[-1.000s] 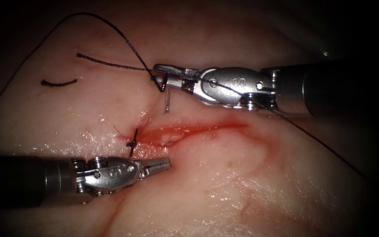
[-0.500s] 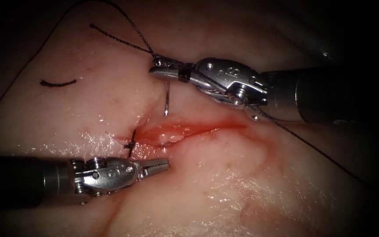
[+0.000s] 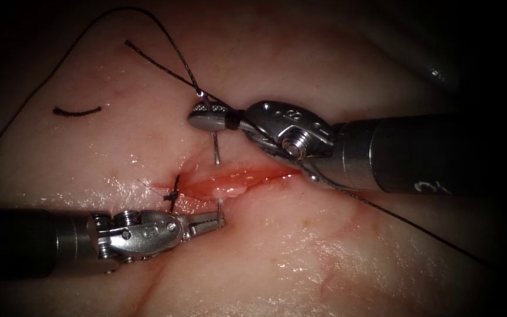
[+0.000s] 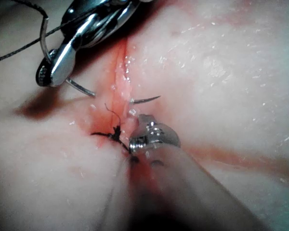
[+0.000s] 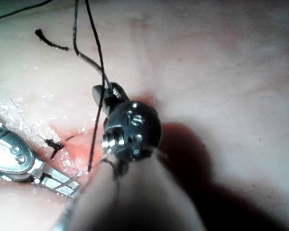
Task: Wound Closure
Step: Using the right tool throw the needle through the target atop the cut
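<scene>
Right hand [image 3: 205,115] grips needle [image 3: 215,148] near its thread end, tip out across cut [image 3: 239,178]; left hand [image 3: 213,221] closed empty; rotate along curve.

I count two tools, the right tool [image 3: 206,115] and the left tool [image 3: 215,220], one needle [image 3: 215,148], one long thread [image 3: 165,35], one tied stitch [image 3: 173,192], one loose cut end of thread [image 3: 78,110], one cut [image 3: 239,177] in one tissue [image 3: 335,258].
</scene>
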Available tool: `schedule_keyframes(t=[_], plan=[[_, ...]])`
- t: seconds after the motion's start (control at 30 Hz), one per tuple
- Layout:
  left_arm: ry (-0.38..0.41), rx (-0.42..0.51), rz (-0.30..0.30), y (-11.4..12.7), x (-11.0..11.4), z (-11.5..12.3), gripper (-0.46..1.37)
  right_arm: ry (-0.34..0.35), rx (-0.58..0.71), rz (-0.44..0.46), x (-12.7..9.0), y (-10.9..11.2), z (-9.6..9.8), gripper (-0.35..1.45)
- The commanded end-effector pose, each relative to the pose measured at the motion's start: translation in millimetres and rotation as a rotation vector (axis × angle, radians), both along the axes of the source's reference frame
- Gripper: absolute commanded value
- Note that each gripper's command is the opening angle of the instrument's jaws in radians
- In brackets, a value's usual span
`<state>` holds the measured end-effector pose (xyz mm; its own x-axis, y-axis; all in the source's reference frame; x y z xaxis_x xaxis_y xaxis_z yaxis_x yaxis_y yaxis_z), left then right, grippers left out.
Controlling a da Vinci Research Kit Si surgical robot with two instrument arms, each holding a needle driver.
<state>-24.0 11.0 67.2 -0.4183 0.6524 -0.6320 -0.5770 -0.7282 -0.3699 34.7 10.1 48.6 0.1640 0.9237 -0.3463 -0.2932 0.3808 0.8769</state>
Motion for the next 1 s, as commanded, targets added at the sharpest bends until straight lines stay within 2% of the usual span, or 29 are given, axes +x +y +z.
schedule_keyframes(t=[0.03,0.57,1.0], plan=[[-0.007,0.005,0.005,0.1,0.0,0.0,-0.35,-0.005,0.052,0.014,0.1,-0.2,-0.2,-0.35],[-0.012,0.011,-0.006,0.5,0.0,-0.5,-0.35,-0.013,0.261,0.031,0.1,-3.0,-1.5,-0.35],[-0.016,0.0,-0.009,0.9,-0.1,-0.9,-0.35,-0.01,0.287,0.021,-0.5,-4.3,-1.2,-0.35]])
